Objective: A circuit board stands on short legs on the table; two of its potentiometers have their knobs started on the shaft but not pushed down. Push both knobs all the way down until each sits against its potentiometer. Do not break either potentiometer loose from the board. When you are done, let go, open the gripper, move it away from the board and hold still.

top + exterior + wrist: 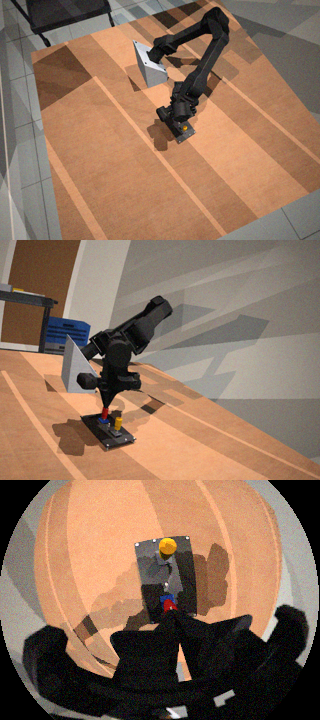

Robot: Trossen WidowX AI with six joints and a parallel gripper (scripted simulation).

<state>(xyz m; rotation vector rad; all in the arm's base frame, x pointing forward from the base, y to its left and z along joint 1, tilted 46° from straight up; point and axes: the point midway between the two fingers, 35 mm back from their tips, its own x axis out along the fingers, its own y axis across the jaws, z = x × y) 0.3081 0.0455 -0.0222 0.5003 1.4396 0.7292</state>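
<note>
A dark circuit board stands on short legs on the table. The red knob is upright over the blue potentiometer, with hardly any gap visible between them. The yellow knob stands higher over its dark grey potentiometer; bare shaft shows below it. My gripper is shut and empty. Its closed tips are at the top of the red knob and look in contact with it. In the top view the arm hides the red knob.
A light grey wedge-shaped block stands on the table behind the board, beside the arm's base. A small pale post stands on the board between the two potentiometers. A dark cart stands beyond the table.
</note>
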